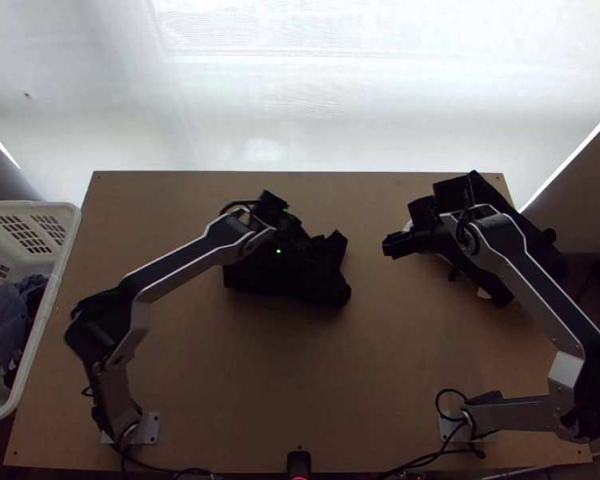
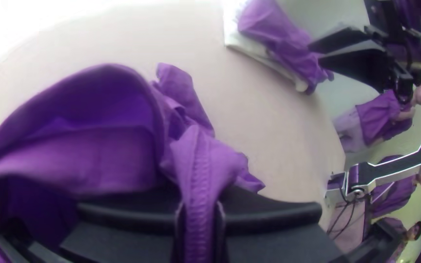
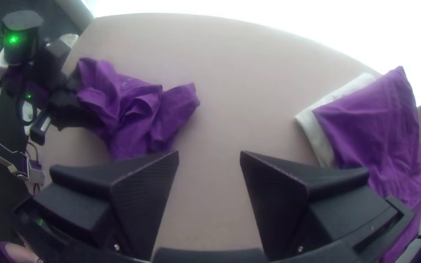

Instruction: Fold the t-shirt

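Purple cloth, the t-shirt (image 2: 123,160) lies bunched around the middle of the tabletop (image 1: 380,360), nearer the far edge than the near one, with a deep open loop of fabric on it. The left gripper (image 2: 200,212) is pressed together on a narrow, seam-like ridge of the shirt; the right gripper (image 3: 210,155) is spread, its fingers apart with nothing between them. Spreading the shirt out looks like the step in hand, so the left hold should be kept firm while the right takes a matching edge in a thin pinch; then lift a little, draw the two apart, and lower it flat before any crease is made. Catching two layers at once would trap the bunching. At the far right corner, a pile of white and purple cloth (image 3: 371,122) overhangs the right edge. A white basket (image 1: 56,296) of clothes stands by the left edge, and a pale, bright sheet (image 1: 300,96) hangs beyond the far one.
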Robot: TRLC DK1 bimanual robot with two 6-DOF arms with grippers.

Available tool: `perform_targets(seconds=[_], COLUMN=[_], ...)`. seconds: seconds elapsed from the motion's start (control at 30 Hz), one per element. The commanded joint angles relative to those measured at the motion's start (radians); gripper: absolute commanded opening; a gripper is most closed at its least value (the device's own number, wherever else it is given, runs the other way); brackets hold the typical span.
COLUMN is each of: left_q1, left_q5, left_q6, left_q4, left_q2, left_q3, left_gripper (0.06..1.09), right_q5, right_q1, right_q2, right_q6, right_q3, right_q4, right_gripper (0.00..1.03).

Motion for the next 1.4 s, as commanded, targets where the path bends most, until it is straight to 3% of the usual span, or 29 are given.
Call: perform_targets(seconds=[0.0, 0.03, 0.13, 0.43, 0.63, 0.87, 1.03, 1.17, 1.23, 1.37], left_q1=[-0.087, -0.093, -0.101, 0.059, 0.197, 0.343, 0.375, 0.375, 0.375, 0.389], left_q5=[0.108, 0.114, 0.117, 0.117, 0.117, 0.116, 0.102, 0.096, 0.094, 0.094], left_q6=[0.018, 0.023, 0.017, -0.176, -0.183, -0.058, -0.037, -0.037, -0.037, -0.032], left_q4=[-0.028, -0.027, -0.015, -0.009, -0.021, -0.061, -0.053, -0.047, -0.047, -0.041], left_q2=[0.167, 0.176, 0.167, -0.169, -0.254, -0.303, -0.355, -0.383, -0.39, -0.404], left_q3=[0.152, 0.166, 0.192, 0.246, 0.215, 0.026, -0.089, -0.132, -0.135, -0.135], left_gripper=[0.86, 1.06, 1.04, 1.04, 1.04, 1.04, 1.04, 1.04, 1.04, 1.04], right_q5=[0.0, -0.001, -0.001, -0.001, -0.003, -0.058, -0.141, -0.181, -0.244, -0.25], right_q1=[-0.043, -0.047, -0.047, 0.078, 0.148, 0.243, 0.286, 0.306, 0.303, 0.305], right_q2=[-0.032, -0.036, -0.047, 0.077, 0.14, 0.267, 0.422, 0.576, 0.652, 0.709], right_q6=[-0.007, -0.008, -0.007, 0.029, 0.052, 0.098, 0.275, 0.326, 0.364, 0.384], right_q3=[-0.049, -0.052, -0.062, -0.093, -0.027, 0.128, 0.344, 0.551, 0.649, 0.746], right_q4=[0.011, 0.011, 0.012, 0.156, 0.192, 0.207, 0.107, -0.043, -0.123, -0.196], right_gripper=[0.6, 0.6, 0.6, 0.6, 0.6, 0.6, 0.52, 0.52, 0.44, 0.44])
